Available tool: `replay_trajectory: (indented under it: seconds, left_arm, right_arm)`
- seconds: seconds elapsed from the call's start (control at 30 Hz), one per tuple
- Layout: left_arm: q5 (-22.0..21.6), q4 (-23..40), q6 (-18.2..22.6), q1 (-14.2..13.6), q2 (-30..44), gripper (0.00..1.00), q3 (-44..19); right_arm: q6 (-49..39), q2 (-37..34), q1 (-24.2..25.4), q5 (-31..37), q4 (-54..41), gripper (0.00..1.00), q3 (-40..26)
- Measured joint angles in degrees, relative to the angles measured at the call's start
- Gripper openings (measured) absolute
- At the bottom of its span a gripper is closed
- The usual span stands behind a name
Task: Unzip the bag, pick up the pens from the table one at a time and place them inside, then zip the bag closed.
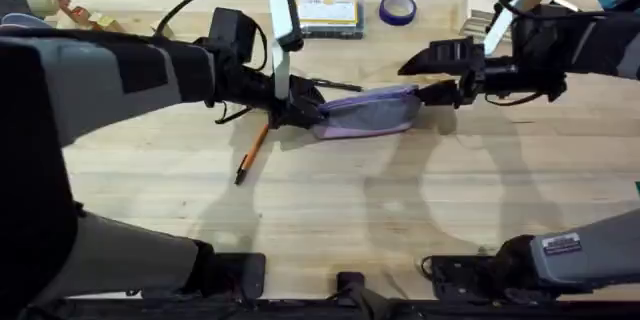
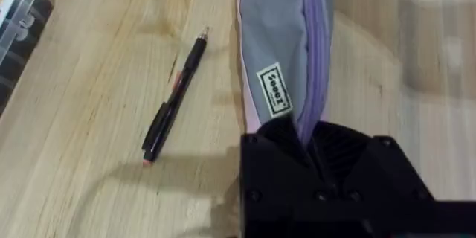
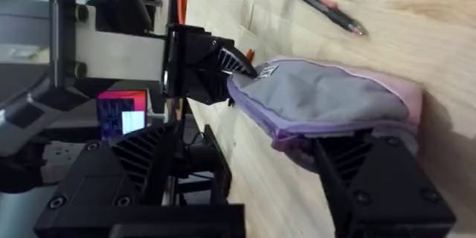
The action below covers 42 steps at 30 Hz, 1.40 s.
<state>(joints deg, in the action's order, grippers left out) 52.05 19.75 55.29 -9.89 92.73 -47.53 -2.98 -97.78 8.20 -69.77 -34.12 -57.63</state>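
The bag (image 2: 279,52) bears a label — illegible.

desk (image 1: 330,220): light wood planks
middle: bag (image 1: 368,113), black pen (image 1: 335,85), orange pen (image 1: 253,153)
far edge: clear box (image 1: 328,15), tape roll (image 1: 397,8)

The left gripper (image 2: 309,145) pinches the bag's (image 2: 279,52) end, a black pen (image 2: 175,100) lying just beside on the table (image 2: 89,119).
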Motion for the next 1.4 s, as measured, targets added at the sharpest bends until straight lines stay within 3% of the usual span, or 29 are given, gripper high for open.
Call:
replay_trajectory:
  seconds: [0.27,0.63,0.77,0.87,1.1,1.4]
  left_arm:
    - [0.0,0.0,0.0,0.02,0.0,0.042,0.0]
    - [-0.01,0.17,0.0,0.02,0.0,0.042,0.0]
    - [0.07,0.09,0.0,0.09,0.0,0.042,0.0]
    - [0.04,0.11,0.0,0.07,0.0,0.042,0.0]
    - [0.03,0.13,0.0,0.07,0.0,0.042,0.0]
    - [0.04,0.11,0.0,0.07,0.0,0.042,0.0]
  right_arm:
    - [0.0,-0.01,2.51,-4.99,-0.4,0.997,0.0]
    - [-0.02,0.52,2.65,-6.2,-2.25,0.996,0.01]
    - [-0.01,3.41,2.65,-6.71,-3.22,0.996,0.02]
    - [-0.03,9.32,2.63,-7.41,-7.03,0.997,0.0]
    - [-0.54,16.14,2.63,-2.02,-13.06,0.997,0.0]
    - [-1.11,29.15,2.63,11.09,-16.95,0.997,0.0]
